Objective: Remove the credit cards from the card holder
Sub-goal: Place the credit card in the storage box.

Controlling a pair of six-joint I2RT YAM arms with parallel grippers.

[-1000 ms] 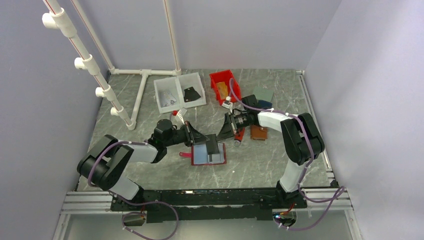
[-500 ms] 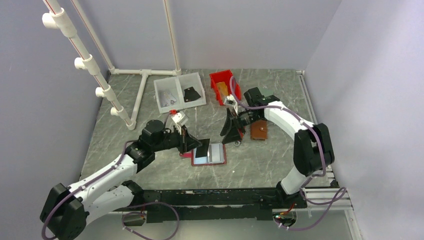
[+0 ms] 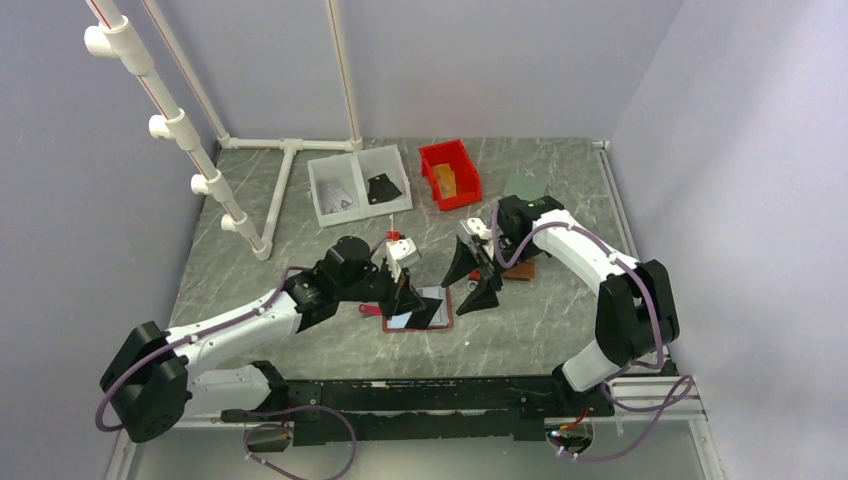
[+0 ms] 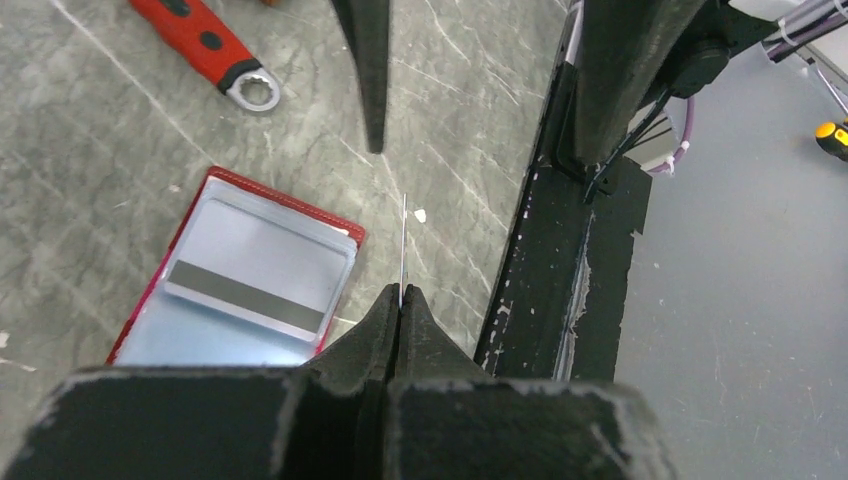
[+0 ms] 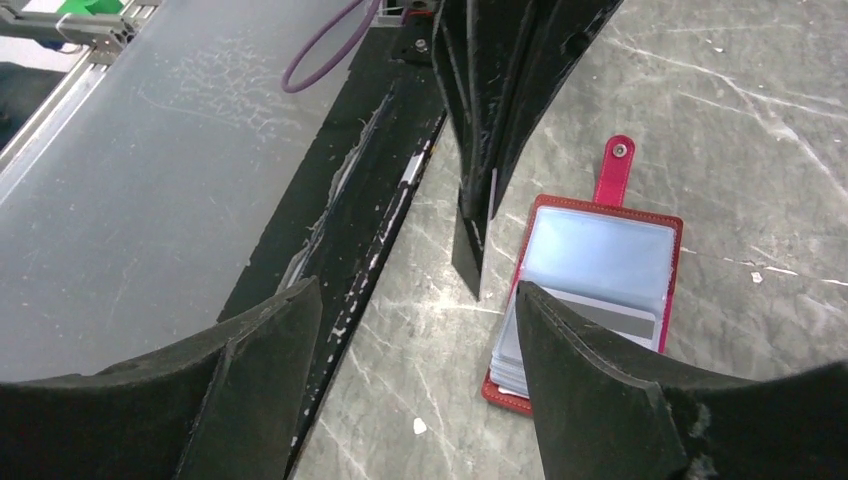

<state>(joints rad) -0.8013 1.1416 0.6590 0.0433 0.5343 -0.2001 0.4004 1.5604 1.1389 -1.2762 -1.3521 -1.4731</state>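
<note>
Holder (image 5: 600,240) lies open on the counter (image 3: 540,330), more cards (image 5: 590,312) inside. My left tool (image 4: 400,300) is clamped on the edge of one card (image 4: 403,240), and my right tool (image 5: 418,290) is wide and empty nearby. I fear that thin pinch slips.

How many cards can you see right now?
2: one card pinched edge-on in the left gripper, one striped card lying in the open card holder; more may be stacked beneath.
</note>
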